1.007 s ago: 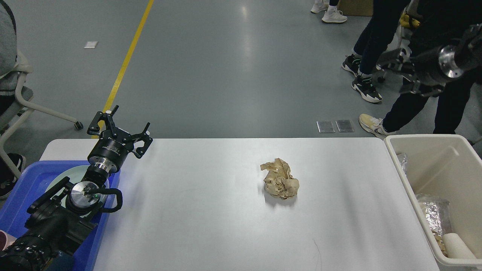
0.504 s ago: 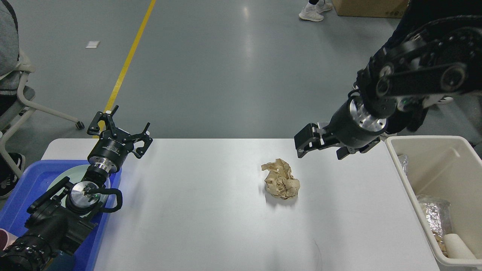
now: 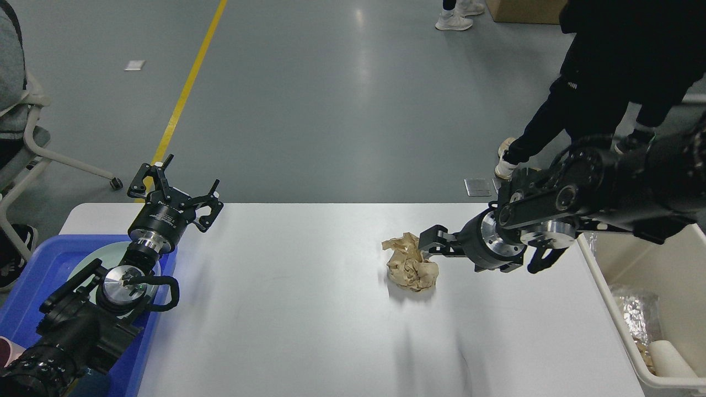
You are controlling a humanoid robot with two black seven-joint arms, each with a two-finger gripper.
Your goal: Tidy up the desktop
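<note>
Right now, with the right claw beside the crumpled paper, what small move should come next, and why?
Probably ease the right claw a little further left around the crumpled brown paper, then close. It sits at the paper's right edge, and whether it grips yet cannot be told. The paper is the only loose item on the desktop, and the cream bin waits just right.

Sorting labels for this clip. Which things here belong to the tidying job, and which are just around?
Job: desktop; crumpled brown paper; right hand beside it; cream bin.
Just around: blue tray; left hand; chair; person.
</note>
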